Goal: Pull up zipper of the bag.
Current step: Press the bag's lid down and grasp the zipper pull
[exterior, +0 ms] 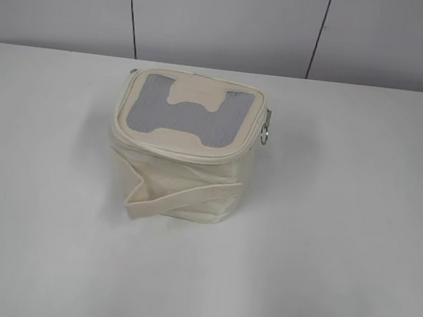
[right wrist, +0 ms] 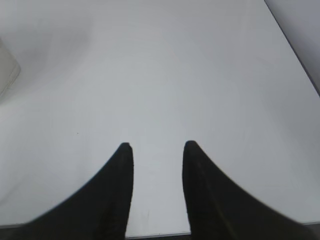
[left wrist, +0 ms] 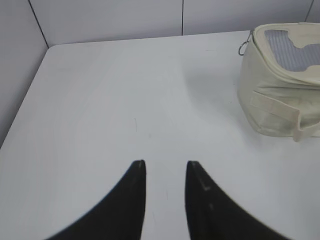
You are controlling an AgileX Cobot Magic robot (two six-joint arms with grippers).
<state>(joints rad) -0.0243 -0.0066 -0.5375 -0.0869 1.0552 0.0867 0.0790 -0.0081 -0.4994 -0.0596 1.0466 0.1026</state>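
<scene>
The bag (exterior: 186,148) is sitting lid-shut on the table (exterior: 352,257), ahead-right of the left end effector (left wrist: 165,163) and ahead-left of the right end effector (right wrist: 155,145), both gaping narrowly, holding nothing.

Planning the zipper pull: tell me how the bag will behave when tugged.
The bag looks like soft, creased fabric, so it will probably buckle. It stands free on the table, so it may slide or tip. The strap hangs loose, likely floppy.
</scene>
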